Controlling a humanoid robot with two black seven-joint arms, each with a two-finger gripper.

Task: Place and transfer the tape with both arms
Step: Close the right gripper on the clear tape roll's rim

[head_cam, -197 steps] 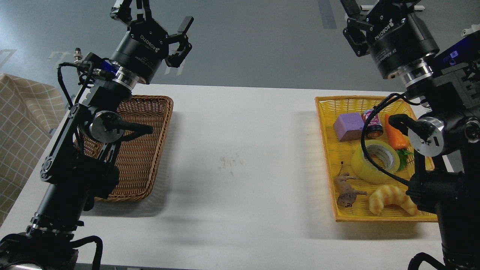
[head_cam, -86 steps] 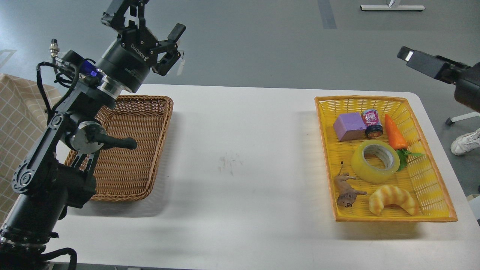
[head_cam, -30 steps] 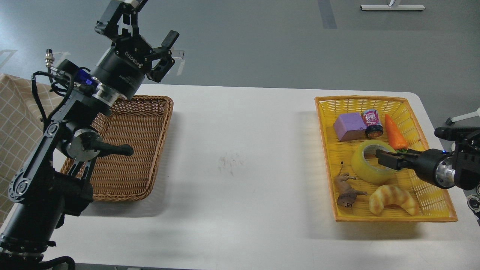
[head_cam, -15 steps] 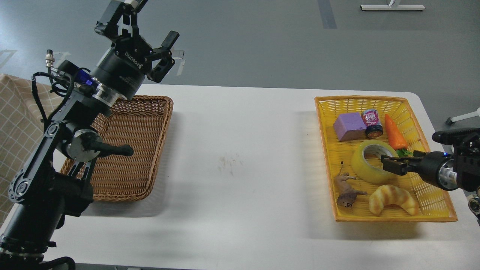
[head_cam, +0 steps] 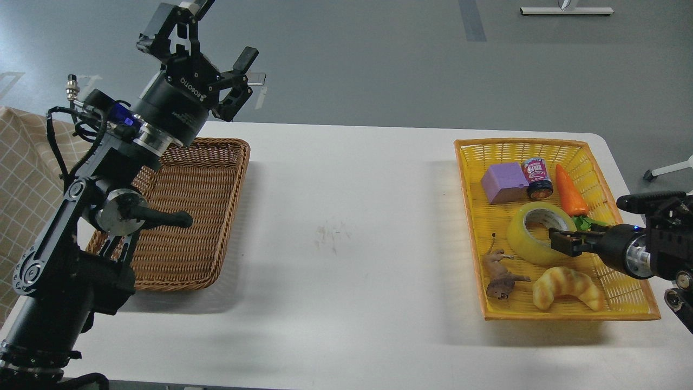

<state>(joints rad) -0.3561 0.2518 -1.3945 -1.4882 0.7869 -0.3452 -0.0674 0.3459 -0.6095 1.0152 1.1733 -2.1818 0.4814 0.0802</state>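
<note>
The tape (head_cam: 524, 241), a thick yellow roll with a grey-white core, lies flat in the yellow basket (head_cam: 541, 142) on the right of the white table. My right gripper (head_cam: 561, 241) comes in low from the right edge. Its dark fingertips are at the roll's right rim; whether they touch or pinch the wall is unclear. My left gripper (head_cam: 216, 32) is open and empty, raised high above the far end of the brown wicker basket (head_cam: 200, 227) on the left.
The yellow basket also holds a purple block (head_cam: 503, 183), a small can (head_cam: 537, 177), a toy carrot (head_cam: 569, 197), a croissant toy (head_cam: 567, 287) and a toy animal (head_cam: 501, 276). The white table (head_cam: 346, 227) spreads between the two baskets. Checked cloth (head_cam: 27, 173) is far left.
</note>
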